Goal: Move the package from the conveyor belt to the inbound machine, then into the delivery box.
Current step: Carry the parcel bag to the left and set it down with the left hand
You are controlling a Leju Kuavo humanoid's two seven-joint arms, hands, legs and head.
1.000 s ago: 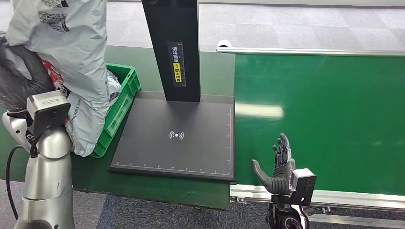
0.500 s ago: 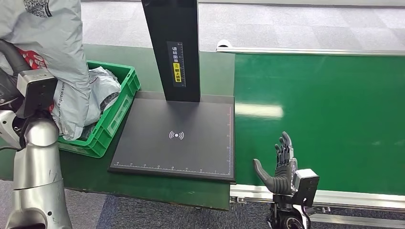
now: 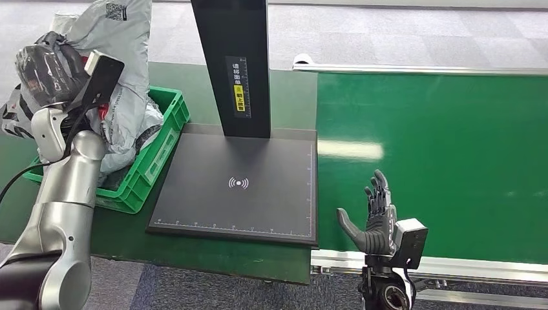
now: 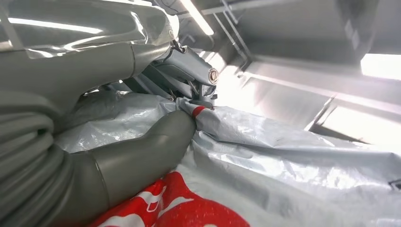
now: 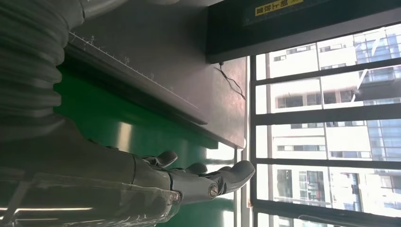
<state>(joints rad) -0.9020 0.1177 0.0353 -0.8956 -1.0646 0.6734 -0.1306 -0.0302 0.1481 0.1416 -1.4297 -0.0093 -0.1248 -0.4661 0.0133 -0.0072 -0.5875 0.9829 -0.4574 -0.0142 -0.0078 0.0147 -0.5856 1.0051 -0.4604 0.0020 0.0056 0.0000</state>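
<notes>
Your left hand (image 3: 48,68) has swung the crinkled grey plastic package (image 3: 123,58) lower over the green plastic delivery box (image 3: 158,145), still gripping it for release; your right hand (image 3: 375,219) waits spread beside the belt.

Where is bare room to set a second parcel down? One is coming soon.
The black scanner platform is bare between its post and ruled front edge. The green conveyor belt is bare beyond the right hand. The green crate is crowded: the left hand holds the grey package over it.
</notes>
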